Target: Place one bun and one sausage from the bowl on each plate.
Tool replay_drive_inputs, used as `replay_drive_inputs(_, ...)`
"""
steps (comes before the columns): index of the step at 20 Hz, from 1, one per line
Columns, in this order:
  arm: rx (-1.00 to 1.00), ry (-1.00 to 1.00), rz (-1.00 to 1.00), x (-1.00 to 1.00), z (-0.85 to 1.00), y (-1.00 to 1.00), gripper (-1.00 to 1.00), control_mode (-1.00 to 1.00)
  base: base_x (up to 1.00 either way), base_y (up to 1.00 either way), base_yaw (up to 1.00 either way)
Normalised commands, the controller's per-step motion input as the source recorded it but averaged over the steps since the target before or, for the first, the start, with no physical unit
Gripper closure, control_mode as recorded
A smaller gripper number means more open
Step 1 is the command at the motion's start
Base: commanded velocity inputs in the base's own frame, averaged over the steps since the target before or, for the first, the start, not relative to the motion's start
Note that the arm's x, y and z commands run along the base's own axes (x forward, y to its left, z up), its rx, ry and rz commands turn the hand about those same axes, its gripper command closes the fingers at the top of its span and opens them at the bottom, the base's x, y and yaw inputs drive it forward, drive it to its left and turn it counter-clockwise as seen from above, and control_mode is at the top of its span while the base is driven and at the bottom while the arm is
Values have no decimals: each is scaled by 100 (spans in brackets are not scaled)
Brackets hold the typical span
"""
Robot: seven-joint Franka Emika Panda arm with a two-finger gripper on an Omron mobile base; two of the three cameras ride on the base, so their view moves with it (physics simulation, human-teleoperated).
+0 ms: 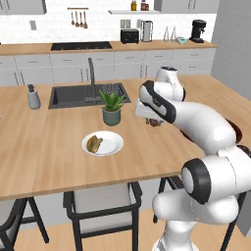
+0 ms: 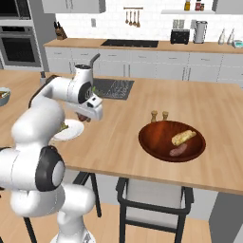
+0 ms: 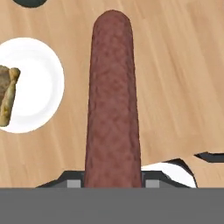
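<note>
Left base view: potted plant behind plate.

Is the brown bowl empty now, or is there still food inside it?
Not empty. The bowl holds one bun and one sausage, lying near each other on its right side.

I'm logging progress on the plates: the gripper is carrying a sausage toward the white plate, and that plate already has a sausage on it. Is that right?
Not quite. The gripper does hold a sausage near the white plate, but what already lies on that plate is a bun, tan and bready, not a sausage. The left base view shows it plainly, and the hand view agrees.
</note>
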Motion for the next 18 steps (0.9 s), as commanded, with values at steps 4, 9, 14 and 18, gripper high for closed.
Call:
replay_drive_inputs(4, -1, 12, 7, 16, -32, 100, 100, -100, 0, 0, 0)
replay_drive_inputs(9, 0, 5, 1, 32, -50, 100, 100, -100, 0, 0, 0)
replay_drive_inputs(14, 0, 1, 0, 54, -65, 68, 100, -100, 0, 0, 0)
replay_drive_inputs(18, 0, 0, 0, 55, -71, 34, 100, -100, 0, 0, 0)
